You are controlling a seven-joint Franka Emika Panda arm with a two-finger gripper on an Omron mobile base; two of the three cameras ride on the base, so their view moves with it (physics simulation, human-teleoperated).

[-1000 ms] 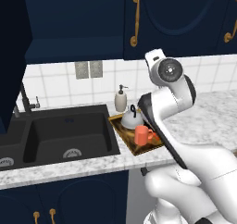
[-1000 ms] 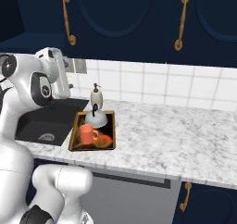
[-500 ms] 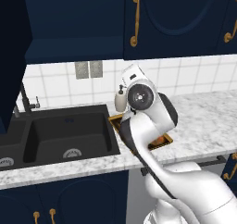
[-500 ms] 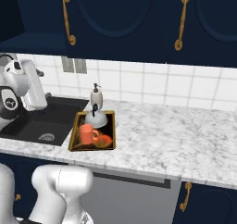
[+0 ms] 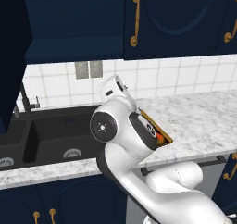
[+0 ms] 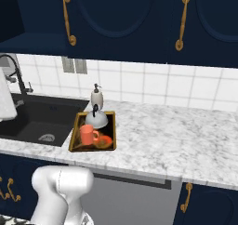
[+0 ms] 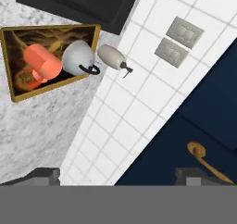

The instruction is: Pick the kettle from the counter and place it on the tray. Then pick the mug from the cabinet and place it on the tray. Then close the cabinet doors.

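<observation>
Kettle (image 6: pixel 96 119) and mug (image 6: pixel 87 135) on tray (image 6: pixel 74 138), frame centre-left. Gripper (image 7: pixel 118 176) empty, jaws wide. Door (image 5: pixel 16 61) at left edge open: push flat, steady, near handle side.

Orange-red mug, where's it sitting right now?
The small orange-red cylindrical mug stands on the golden-rimmed rectangular tray in the right base view, just in front of the squat silver-grey kettle, right of the black sink.
</observation>
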